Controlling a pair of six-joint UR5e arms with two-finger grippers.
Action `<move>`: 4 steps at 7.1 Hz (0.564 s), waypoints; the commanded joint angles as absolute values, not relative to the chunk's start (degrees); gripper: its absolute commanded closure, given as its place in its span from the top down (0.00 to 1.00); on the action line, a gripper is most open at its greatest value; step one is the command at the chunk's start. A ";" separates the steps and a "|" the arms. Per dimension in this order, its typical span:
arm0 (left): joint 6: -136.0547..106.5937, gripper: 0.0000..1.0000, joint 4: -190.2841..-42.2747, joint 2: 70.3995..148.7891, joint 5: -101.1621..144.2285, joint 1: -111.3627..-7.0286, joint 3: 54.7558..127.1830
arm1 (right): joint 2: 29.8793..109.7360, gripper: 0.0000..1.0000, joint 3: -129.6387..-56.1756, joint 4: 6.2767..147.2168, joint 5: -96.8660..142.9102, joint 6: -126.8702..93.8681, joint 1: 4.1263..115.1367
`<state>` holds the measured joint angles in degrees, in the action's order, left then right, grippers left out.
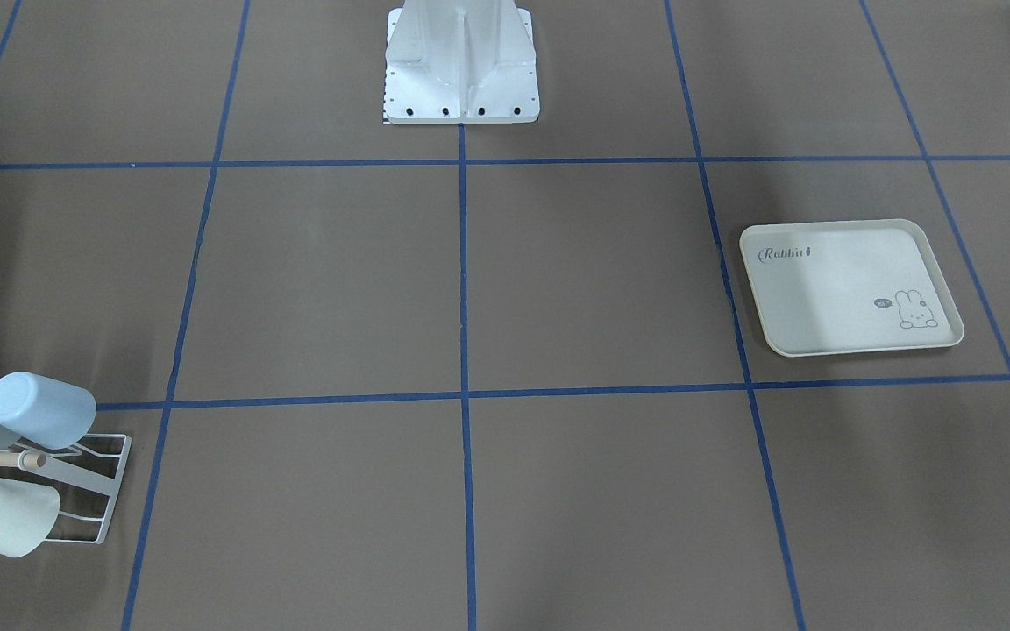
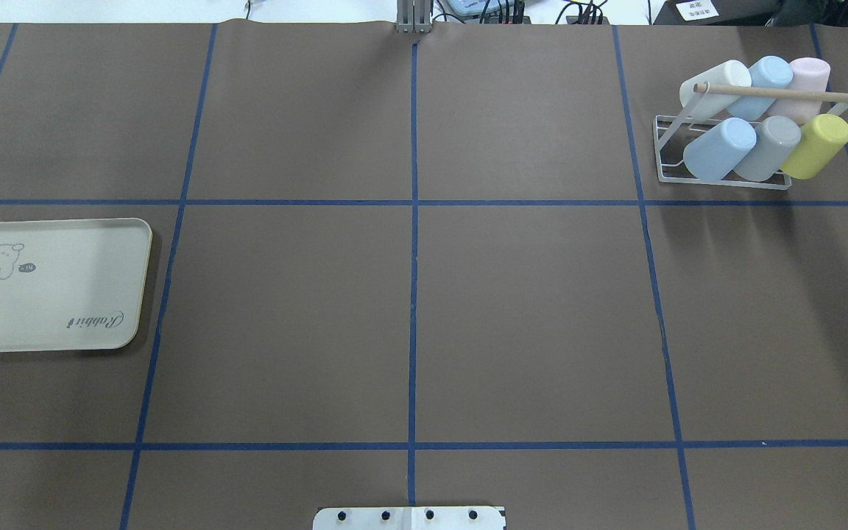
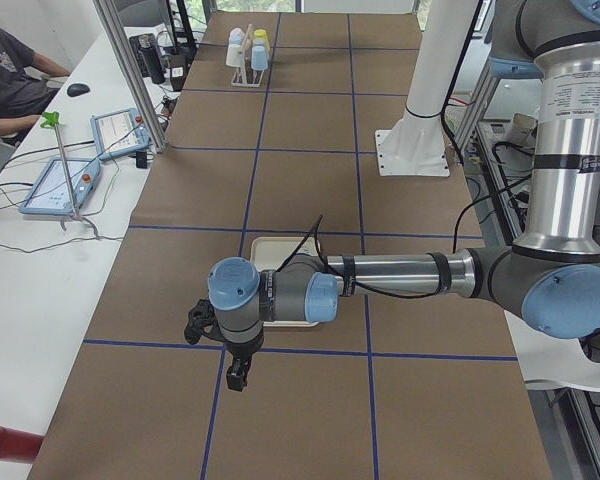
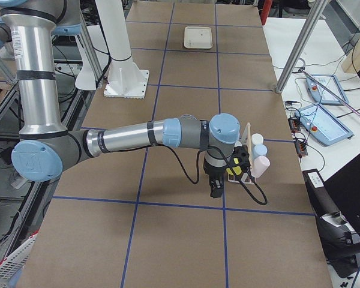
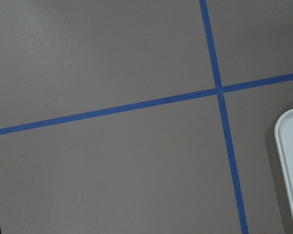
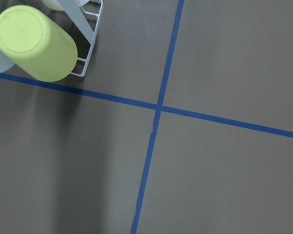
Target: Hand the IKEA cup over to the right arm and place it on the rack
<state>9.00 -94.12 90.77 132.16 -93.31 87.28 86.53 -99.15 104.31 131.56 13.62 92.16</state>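
Note:
The white wire rack [image 2: 658,151] with a wooden rod [image 2: 777,92] stands at the far right of the table and holds several cups: cream, blue, pink, grey and yellow-green [image 2: 818,146]. It also shows in the front view [image 1: 117,486]. My right gripper [image 4: 216,189] hangs above the table just beside the rack; its wrist view shows the yellow-green cup [image 6: 34,41] and a rack corner [image 6: 90,44]. My left gripper [image 3: 237,375] hangs over the table near the tray. Neither gripper shows in a close view, so I cannot tell whether either is open or shut.
A cream rabbit-print tray [image 2: 48,287] lies at the table's left side with nothing on it; its edge shows in the left wrist view [image 5: 290,161]. The robot's white base plate [image 1: 461,88] stands at the middle of the table's near edge. Operator tablets [image 3: 60,180] lie beyond the far edge.

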 commanded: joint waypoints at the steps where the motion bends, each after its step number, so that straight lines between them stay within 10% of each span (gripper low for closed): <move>1: -4.59 1.00 -100.24 90.97 133.86 -90.38 89.54 | 86.66 1.00 -99.14 104.33 133.50 13.45 92.20; 4: -10.37 1.00 -98.89 90.62 133.16 -87.98 94.13 | 87.01 1.00 -99.05 104.59 134.47 13.45 92.64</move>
